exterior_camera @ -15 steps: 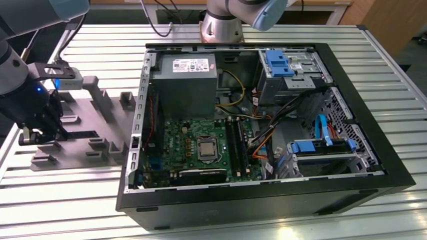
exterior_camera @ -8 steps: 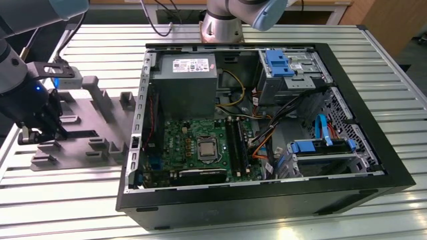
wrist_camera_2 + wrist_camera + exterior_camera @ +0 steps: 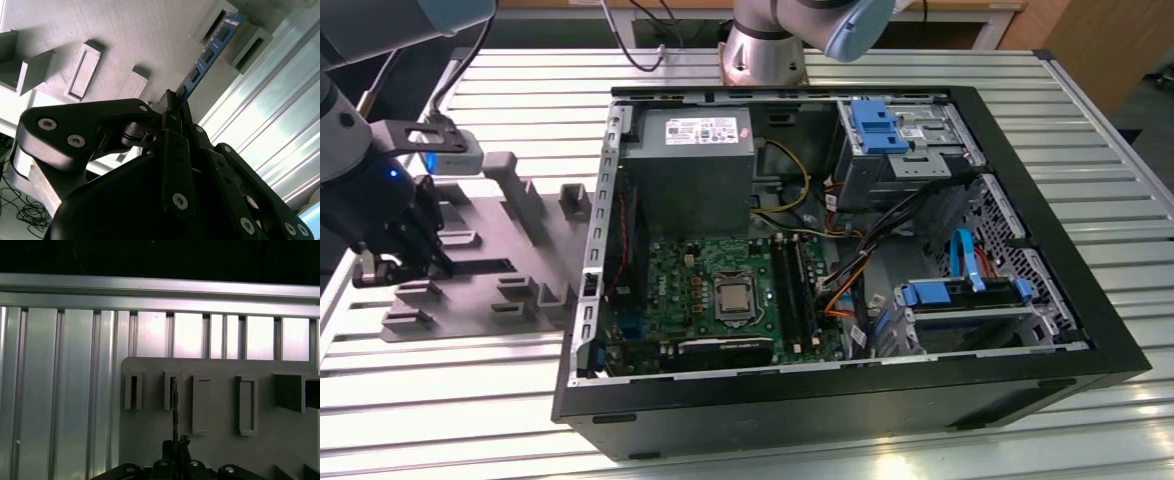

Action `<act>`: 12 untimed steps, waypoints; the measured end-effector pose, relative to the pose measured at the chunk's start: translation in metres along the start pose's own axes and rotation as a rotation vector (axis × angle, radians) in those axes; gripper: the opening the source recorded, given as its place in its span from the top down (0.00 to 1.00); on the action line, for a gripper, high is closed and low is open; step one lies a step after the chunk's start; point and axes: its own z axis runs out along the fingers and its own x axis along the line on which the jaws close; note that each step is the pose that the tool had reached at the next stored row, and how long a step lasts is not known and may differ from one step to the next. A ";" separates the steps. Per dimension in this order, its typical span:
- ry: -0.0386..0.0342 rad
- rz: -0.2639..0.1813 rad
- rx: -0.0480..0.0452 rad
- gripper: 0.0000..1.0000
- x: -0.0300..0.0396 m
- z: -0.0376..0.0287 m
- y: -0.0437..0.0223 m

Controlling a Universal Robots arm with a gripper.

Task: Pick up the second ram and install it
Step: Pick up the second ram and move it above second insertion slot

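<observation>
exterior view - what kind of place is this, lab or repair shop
Probably a robotics lab bench for computer assembly: an open computer case lies on a slatted aluminium table, beside a grey fixture plate, where the gripper holds the second ram.

we see a counter (image 3: 467,420) of ribbed metal slats, silver-grey, with white light glaring off the part nearest the camera in the exterior view. beyond its far corner, at the exterior view's right, stands brown wooden furniture (image 3: 1121,50). in the first wrist view the slats (image 3: 65,390) shine brightly, and past the counter's edge rail (image 3: 160,287) all is dark.
</observation>
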 end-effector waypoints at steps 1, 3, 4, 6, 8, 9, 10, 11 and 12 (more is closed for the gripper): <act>0.0000 0.000 0.0000 0.85 0.0000 -0.0003 0.0000; 0.0001 0.000 0.0000 0.85 0.0000 -0.0010 0.0000; 0.0000 0.000 0.0000 0.85 0.0000 -0.0013 0.0000; 0.0000 0.000 0.0000 0.85 -0.0001 -0.0018 0.0000; 0.0000 0.000 0.0000 0.85 -0.0001 -0.0024 0.0000; 0.0001 0.000 -0.0001 0.85 -0.0001 -0.0027 0.0000; 0.0001 0.000 0.0000 0.85 -0.0001 -0.0030 0.0000; 0.0002 0.000 0.0000 0.85 -0.0001 -0.0033 0.0000; 0.0006 0.000 -0.0001 0.85 -0.0001 -0.0038 0.0000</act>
